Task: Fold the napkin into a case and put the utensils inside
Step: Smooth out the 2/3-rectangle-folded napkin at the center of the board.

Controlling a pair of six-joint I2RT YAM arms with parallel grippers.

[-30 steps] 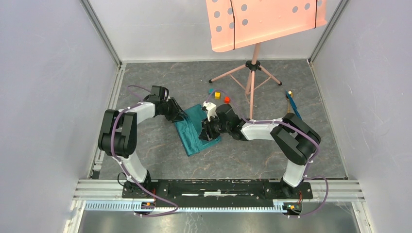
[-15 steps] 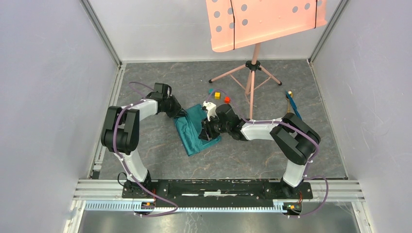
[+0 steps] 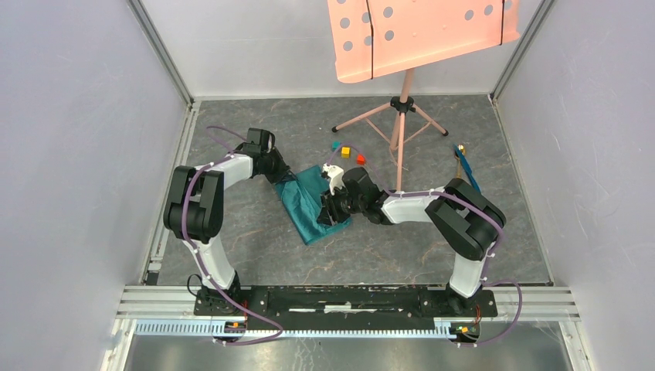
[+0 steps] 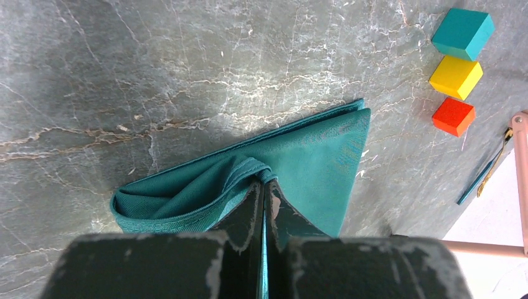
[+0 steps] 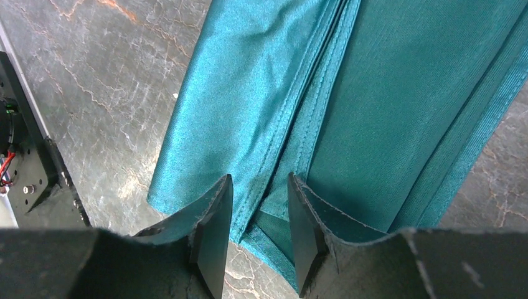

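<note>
Status: fold part-way, utensils untouched.

- Napkin [image 3: 307, 212] lies on the worktop [image 3: 371, 255] between the two sets of jaws, already down to a layered strip with several hemmed edges stacked. It's more wedge than slim pocket, so I'd not call it a case yet.
- Left jaws: clenched on a bunched fold of the cloth, with a thin teal line pinched between the pads. The napkin fans out directly ahead of them to a pointed corner.
- Right jaws: parted, straddling a stitched hem near the strip's end, with cloth running away ahead of them. The wrist view looks like a clear gap and no pinch, but I can't be sure whether the tips touch the fabric.
- Utensils [image 3: 466, 165] are well apart from both jaws, off past the right arm near the stand leg, lying together on the worktop.
- Coloured cubes [image 4: 456, 76] sit ahead and right of the left jaws, clear of the cloth.

Left to do, my read: finish and flatten the pocket fold, release, fetch both utensils, slide them in.
</note>
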